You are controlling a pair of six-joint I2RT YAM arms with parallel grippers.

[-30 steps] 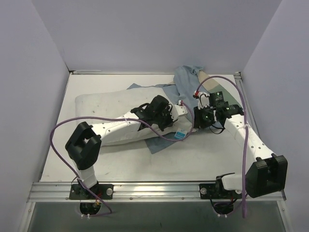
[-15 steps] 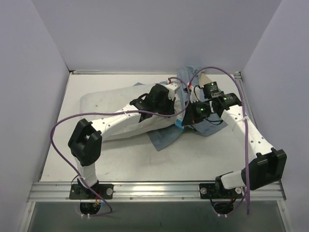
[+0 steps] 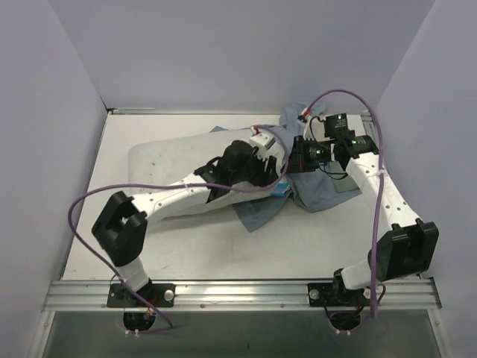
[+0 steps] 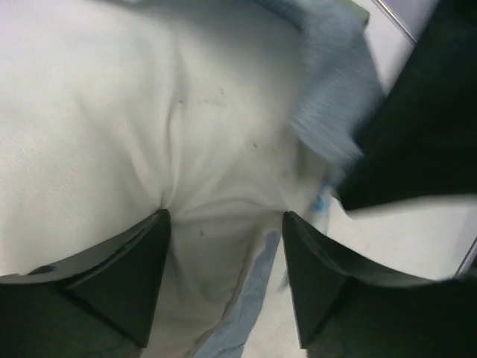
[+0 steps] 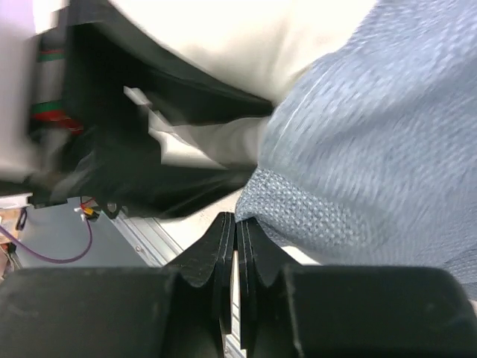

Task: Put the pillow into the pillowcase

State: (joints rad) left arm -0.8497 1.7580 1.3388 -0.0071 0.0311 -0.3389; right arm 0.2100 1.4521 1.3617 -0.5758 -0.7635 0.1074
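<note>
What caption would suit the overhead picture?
Overhead: the left gripper at the white pillow, the right gripper pinching the blue-grey pillowcase beside it.

Top external sits high, above and behind the arm bases, tilted down over the whole table (image 3: 186,246): bases at 6 o'clock, back wall at 12. Left wrist cam is very close, looking past the left gripper (image 4: 223,214) at 6 o'clock onto the pillow (image 4: 112,112). Right wrist cam is just as close, right gripper (image 5: 235,218) at 6 o'clock, pillowcase (image 5: 387,134) at 3, partly blurred. All three views share the pillow-pillowcase overlap, at 1 o'clock from centre in the top view.
</note>
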